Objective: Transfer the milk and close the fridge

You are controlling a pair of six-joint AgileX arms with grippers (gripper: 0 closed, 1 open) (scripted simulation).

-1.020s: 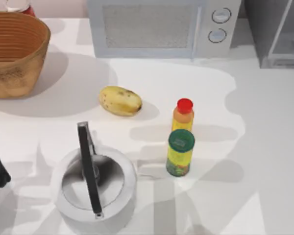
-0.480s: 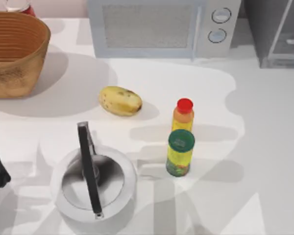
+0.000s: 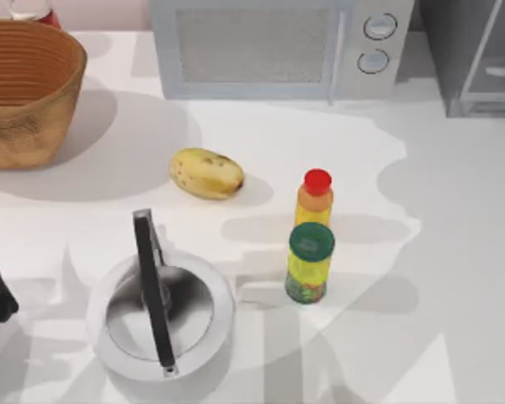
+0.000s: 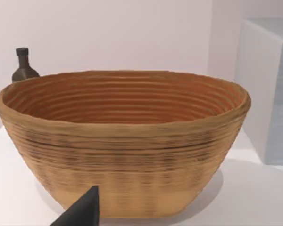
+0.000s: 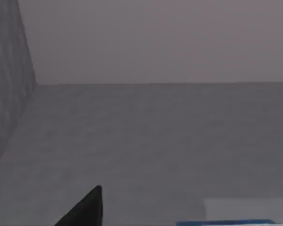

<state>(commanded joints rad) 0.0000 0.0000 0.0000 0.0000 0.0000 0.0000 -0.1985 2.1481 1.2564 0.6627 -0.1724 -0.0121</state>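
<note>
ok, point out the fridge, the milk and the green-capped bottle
fridge [image 3: 475,59], top view, on its pale door panel.
milk [image 5: 226,222], right wrist view, on its blue top edge.
green-capped bottle [image 3: 311,242], top view, on its cap.

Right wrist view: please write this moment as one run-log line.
right gripper: inside grey boxy fridge | blue-topped milk carton: at frame edge, low | left gripper: parked facing woven wicker basket

Rendered kitchen counter: white microwave with two round dials [image 3: 278,49] at the back; grey fridge cabinet [image 3: 475,55] beside it; woven wicker basket [image 3: 25,88], steel kettle [image 3: 162,313], yellow potato [image 3: 206,173] in front.
</note>
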